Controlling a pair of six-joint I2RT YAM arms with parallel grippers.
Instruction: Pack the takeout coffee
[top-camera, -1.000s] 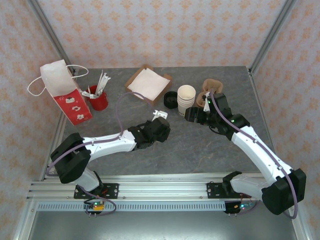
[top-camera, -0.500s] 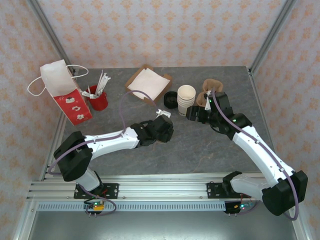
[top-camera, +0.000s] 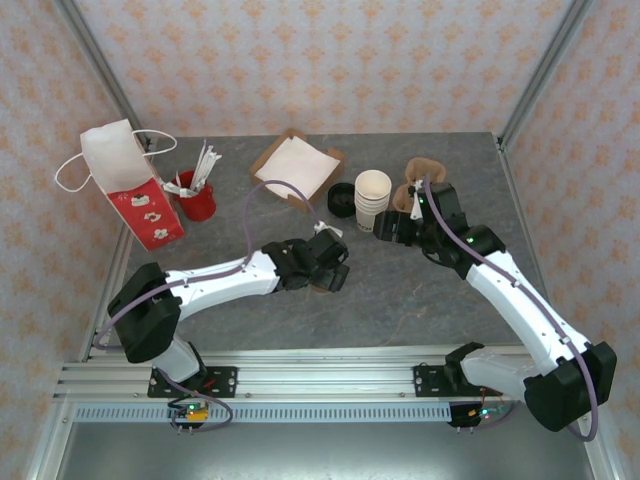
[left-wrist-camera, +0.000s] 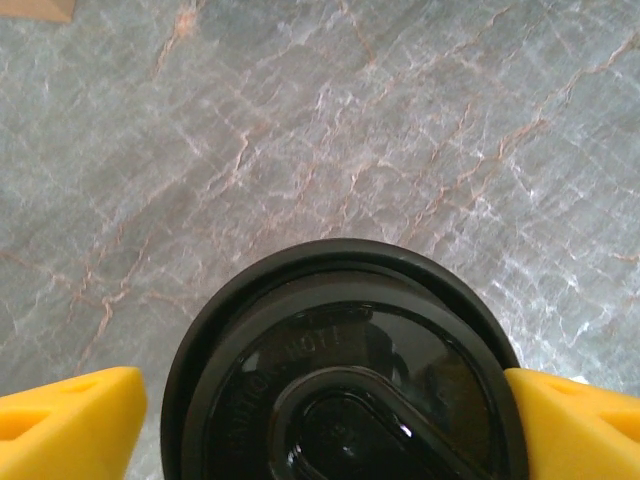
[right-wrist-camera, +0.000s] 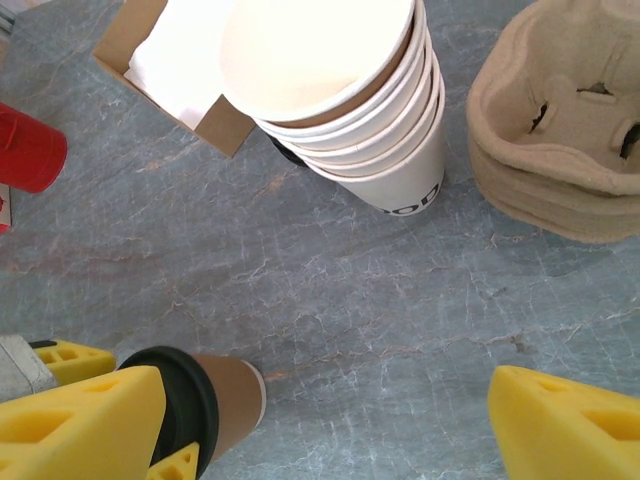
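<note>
Both grippers have their jaws spread wide. Over the takeout coffee, which sits near the middle of the table, hangs the left gripper. Its yellow fingers flank the black lid without clamping it (a sliver of table shows between one finger and the rim). Toward the far right corner, the right gripper grasps nothing, near the stack of white cups.

White arms, black joints, purple cables, yellow fingers
</note>
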